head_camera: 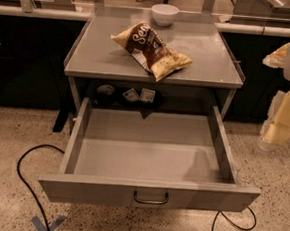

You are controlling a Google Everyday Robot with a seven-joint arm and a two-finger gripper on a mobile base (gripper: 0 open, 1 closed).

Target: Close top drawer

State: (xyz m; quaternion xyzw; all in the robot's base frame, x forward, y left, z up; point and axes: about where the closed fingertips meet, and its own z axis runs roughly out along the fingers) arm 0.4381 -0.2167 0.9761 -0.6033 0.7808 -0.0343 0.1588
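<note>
The top drawer [152,153] of the grey metal table stands pulled far out toward the camera. Its flat front [79,188] carries a small dark loop handle [150,198] at centre. The drawer's floor is bare grey; beyond its back wall, under the tabletop, a dark round object [105,92] and two small packets [139,95] lie. My gripper [279,129], on the pale arm at the right edge of the view, hangs to the right of the drawer's right wall, apart from it and well away from the handle.
On the tabletop [89,53] lie a brown and yellow chip bag [151,49] and a white bowl [164,13] at the back. Black cables [27,178] run across the speckled floor at both front corners. Blue tape [46,225] marks the floor at front left.
</note>
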